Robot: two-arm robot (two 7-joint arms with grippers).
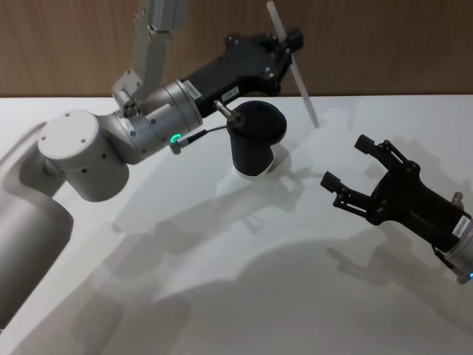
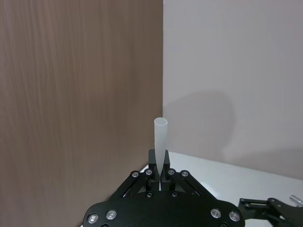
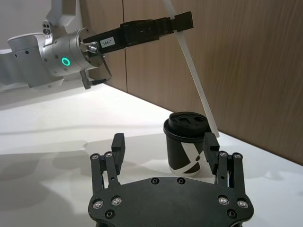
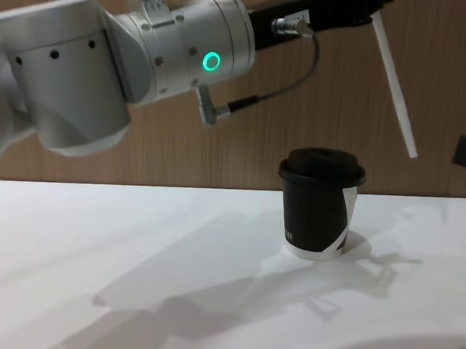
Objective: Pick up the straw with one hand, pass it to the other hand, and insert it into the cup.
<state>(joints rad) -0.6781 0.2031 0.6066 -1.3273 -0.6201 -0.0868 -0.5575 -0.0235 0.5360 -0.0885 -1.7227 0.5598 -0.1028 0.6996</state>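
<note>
Up at the left, the left arm reaches in over the desk [image 1: 222, 281], its silver wrist with the green ring [image 1: 174, 137] raised above the surface. The left gripper [image 1: 290, 43] points toward the wooden wall, higher than the cup. Its jaws are clenched on the straw [image 1: 303, 89], gripping it near the upper end. In the left wrist view a short piece of straw [image 2: 160, 139] sticks up past the closed jaws.

The cup [image 1: 255, 140] stands upright on the desk below the left forearm, with its black lid on and the white patch showing. Nothing touches it.

The straw hangs tilted, with its top toward the left and its long lower part slanting down to the right. In the chest view the lower tip [image 4: 408, 149] is in the air to the right of the lid, about level with it and apart from it.

Farther right, the right gripper [image 1: 347, 163] hovers over the desk, well apart from the cup and facing it. Its jaws are released, spread wide and holding nothing.
</note>
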